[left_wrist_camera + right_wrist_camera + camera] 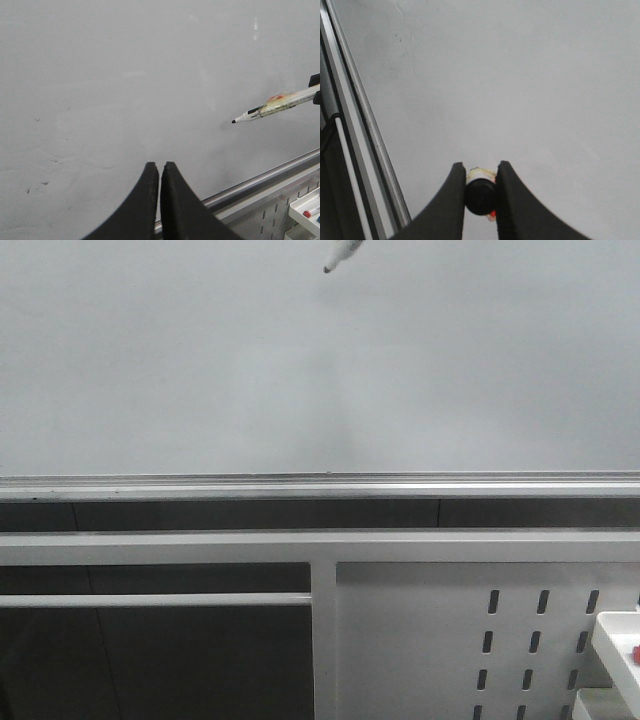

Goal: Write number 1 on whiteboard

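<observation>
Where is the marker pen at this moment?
The marker pen is clamped in the right gripper, its black tip near the whiteboard. In the front view only that tip shows, at the top edge, just right of centre.

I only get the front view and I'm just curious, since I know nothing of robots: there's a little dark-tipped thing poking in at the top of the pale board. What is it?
Observer: A clear-barrelled marker pen with a black tip, seen in part in the left wrist view.
Operator: Who holds it?
Observer: The right gripper; its jaws clamp the pen's black end.
Operator: And the other arm?
Observer: The left gripper has its jaws together, holding nothing.
Operator: Anything written yet?
Observer: No stroke shows on the pale grey-white glossy whiteboard, only faint smudges.
</observation>
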Available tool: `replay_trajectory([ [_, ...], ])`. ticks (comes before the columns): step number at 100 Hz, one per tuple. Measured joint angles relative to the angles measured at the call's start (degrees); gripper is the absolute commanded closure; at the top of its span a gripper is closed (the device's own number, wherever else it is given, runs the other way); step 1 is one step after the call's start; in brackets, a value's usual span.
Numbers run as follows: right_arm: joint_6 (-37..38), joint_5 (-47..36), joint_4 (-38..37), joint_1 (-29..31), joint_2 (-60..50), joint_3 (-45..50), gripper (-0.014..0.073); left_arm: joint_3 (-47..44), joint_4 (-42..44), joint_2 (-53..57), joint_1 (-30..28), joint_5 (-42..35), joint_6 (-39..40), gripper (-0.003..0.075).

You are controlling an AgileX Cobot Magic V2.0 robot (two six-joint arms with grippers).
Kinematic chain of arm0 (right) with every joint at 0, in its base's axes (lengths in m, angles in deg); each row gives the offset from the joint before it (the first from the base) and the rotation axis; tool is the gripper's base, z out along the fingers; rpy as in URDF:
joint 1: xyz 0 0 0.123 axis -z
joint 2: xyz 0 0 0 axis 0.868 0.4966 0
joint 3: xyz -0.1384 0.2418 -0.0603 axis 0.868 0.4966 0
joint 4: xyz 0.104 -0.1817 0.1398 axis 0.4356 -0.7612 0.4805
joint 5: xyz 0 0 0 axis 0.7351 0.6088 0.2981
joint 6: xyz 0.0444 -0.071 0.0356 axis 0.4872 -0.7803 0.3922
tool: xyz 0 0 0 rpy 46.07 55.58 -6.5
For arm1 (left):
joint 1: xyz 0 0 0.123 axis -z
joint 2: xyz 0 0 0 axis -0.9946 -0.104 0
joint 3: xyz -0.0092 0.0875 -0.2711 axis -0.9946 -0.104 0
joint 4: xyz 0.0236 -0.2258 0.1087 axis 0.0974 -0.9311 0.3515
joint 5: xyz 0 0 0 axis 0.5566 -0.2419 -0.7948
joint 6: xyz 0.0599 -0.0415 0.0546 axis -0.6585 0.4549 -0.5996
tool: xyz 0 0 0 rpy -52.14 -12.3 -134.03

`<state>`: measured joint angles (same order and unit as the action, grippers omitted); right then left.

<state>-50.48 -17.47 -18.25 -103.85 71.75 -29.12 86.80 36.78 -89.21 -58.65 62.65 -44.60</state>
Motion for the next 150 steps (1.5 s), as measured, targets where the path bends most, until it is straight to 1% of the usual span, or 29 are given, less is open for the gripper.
replay_trajectory([
  [35,0.00,-0.35,0.00,0.11,1.69,0.00,0.0643,0.00,0.00,0.00,0.00,0.09,0.10,0.0740],
  [67,0.11,-0.55,0.65,5.01,1.69,0.00,0.0643,0.00,0.00,0.00,0.00,0.09,0.10,0.0740],
  [128,0.72,-2.12,0.65,5.20,4.02,0.00,0.0643,0.00,0.00,0.00,0.00,0.09,0.10,0.0740],
  [141,0.85,-1.73,2.94,5.61,4.56,0.00,0.0643,0.00,0.00,0.00,0.00,0.09,0.10,0.0740],
  [150,0.96,0.76,5.05,6.37,6.35,0.00,0.0643,0.00,0.00,0.00,0.00,-0.01,0.10,0.0740],
])
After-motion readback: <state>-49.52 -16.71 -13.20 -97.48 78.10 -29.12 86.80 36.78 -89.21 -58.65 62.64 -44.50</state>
